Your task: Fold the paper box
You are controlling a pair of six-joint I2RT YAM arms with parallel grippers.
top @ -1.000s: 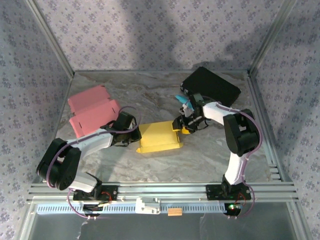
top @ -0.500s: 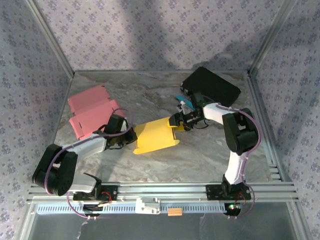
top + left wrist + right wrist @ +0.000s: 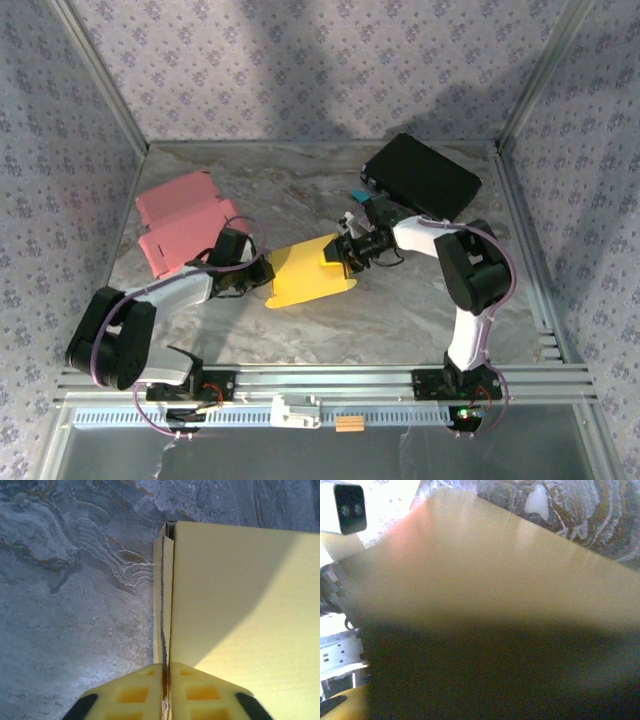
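The yellow paper box (image 3: 303,274) lies folded flat on the marble table (image 3: 400,310), a small flap raised at its right end. My left gripper (image 3: 259,272) is shut on the box's left edge. In the left wrist view its fingertips (image 3: 145,690) pinch the thin doubled cardboard edge (image 3: 164,605). My right gripper (image 3: 344,251) sits at the box's right end by the raised flap. The right wrist view is covered by a blurred yellow panel (image 3: 485,570), which hides the fingers, so I cannot make out how they stand.
Pink flat boxes (image 3: 185,225) lie stacked at the back left, close behind my left arm. A black case (image 3: 422,178) sits at the back right. Metal frame posts and patterned walls close in the table's sides and back.
The yellow box slid a little to the left and tilted a little, its shape much the same. My right gripper moved left onto its right end. My left arm pulled back leftward.
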